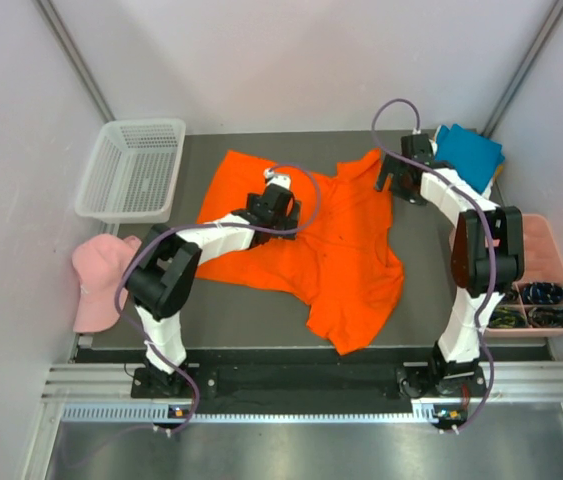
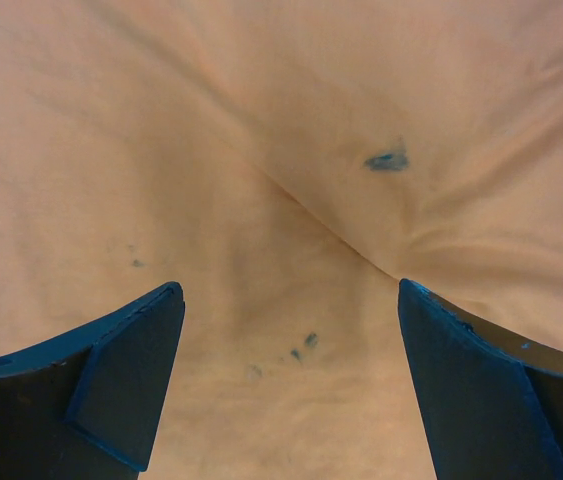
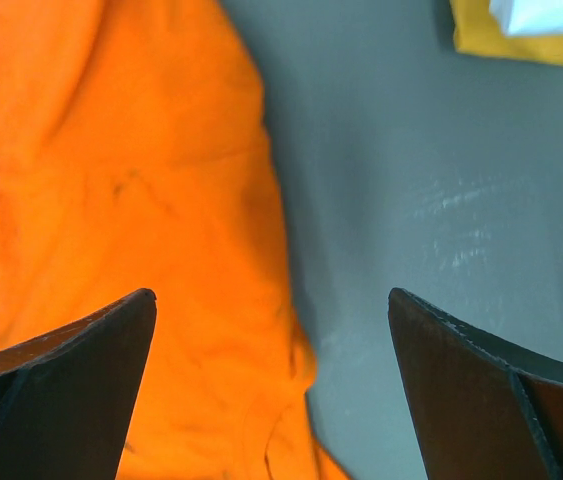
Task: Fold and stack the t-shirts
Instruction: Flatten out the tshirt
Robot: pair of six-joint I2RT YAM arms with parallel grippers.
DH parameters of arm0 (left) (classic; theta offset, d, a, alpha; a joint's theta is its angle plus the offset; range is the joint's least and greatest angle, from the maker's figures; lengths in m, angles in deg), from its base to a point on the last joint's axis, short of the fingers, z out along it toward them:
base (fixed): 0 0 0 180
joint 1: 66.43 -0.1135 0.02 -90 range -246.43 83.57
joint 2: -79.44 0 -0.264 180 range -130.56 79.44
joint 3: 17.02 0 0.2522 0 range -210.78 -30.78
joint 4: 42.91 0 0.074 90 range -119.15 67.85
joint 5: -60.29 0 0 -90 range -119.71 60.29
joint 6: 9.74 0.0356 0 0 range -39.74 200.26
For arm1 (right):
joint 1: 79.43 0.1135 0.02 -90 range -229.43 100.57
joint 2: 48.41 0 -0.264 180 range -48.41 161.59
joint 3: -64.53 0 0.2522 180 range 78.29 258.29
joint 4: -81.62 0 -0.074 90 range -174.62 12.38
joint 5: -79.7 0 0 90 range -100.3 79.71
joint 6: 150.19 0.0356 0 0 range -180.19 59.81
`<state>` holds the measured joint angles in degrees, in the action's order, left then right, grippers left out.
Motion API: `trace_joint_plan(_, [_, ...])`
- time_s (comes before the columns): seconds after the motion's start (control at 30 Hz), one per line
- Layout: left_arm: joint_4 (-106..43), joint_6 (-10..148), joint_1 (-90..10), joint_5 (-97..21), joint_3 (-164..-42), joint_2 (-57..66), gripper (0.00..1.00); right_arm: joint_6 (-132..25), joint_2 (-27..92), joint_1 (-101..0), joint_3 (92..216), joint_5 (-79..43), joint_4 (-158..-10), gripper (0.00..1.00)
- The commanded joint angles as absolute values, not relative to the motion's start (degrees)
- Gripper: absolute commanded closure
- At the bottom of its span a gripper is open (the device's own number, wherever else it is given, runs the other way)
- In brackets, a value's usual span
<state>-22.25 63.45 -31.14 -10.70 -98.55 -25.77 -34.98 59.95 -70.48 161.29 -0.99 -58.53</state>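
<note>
Orange shirt is left unfolded on the tabletop, folded shirts are stacked at its far right corner, and left gripper and right gripper are held wide open, empty.

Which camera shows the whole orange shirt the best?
The top external view. There the orange t-shirt lies spread on the table, nearly all of it in sight. The left wrist view shows only a close patch of cloth with dark specks; the right wrist view shows just one edge beside bare table.
</note>
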Motion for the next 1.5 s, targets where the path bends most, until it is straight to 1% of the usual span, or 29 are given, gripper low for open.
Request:
trace_joint_plan(0.0, [-22.55, 64.36, -31.01, -8.88, -101.88, -29.54, 0.08, -33.21, 64.42, -73.80, 165.56, -8.96, -61.77, 0.01])
trace_joint_plan(0.17, [-22.29, 64.53, -31.01, -8.09, -102.15, -30.77, 0.08, -32.42, 68.04, -76.00, 168.38, -12.75, -63.00, 0.01])
trace_joint_plan(0.47, [-21.50, 65.15, -31.01, -6.77, -102.59, -30.86, 0.08, -29.17, 72.96, -78.28, 170.66, -25.22, -66.51, 0.01])
trace_joint_plan(1.0, [-20.80, 65.76, -31.10, -6.07, -102.24, -30.07, 0.08, -27.23, 77.27, -78.37, 172.34, -37.19, -69.06, 0.01])
trace_joint_plan(1.03, [-20.71, 65.76, -31.10, -6.15, -102.32, -30.07, 0.10, -27.06, 76.84, -78.37, 172.07, -37.36, -70.02, 0.01])
trace_joint_plan(1.07, [-20.62, 65.76, -31.10, -6.24, -102.24, -30.16, 0.16, -26.97, 76.75, -78.46, 171.81, -38.24, -70.55, 0.02])
trace_joint_plan(1.17, [-20.53, 65.85, -31.10, -6.42, -102.32, -30.42, 0.27, -24.78, 76.39, -79.16, 170.32, -42.79, -74.59, 0.02])
trace_joint_plan(1.23, [-20.18, 65.85, -31.10, -6.33, -102.32, -30.51, 0.27, -23.20, 76.39, -79.17, 168.91, -45.00, -76.87, 0.02])
trace_joint_plan(1.27, [-20.09, 65.85, -31.10, -6.24, -102.32, -30.42, 0.27, -22.23, 76.13, -80.73, 168.30, -46.67, -80.11, 0.02])
trace_joint_plan(1.47, [-20.09, 66.03, -31.10, -5.89, -102.06, -30.25, 0.27, -18.27, 74.99, -82.77, 164.60, -49.40, -86.72, 0.02])
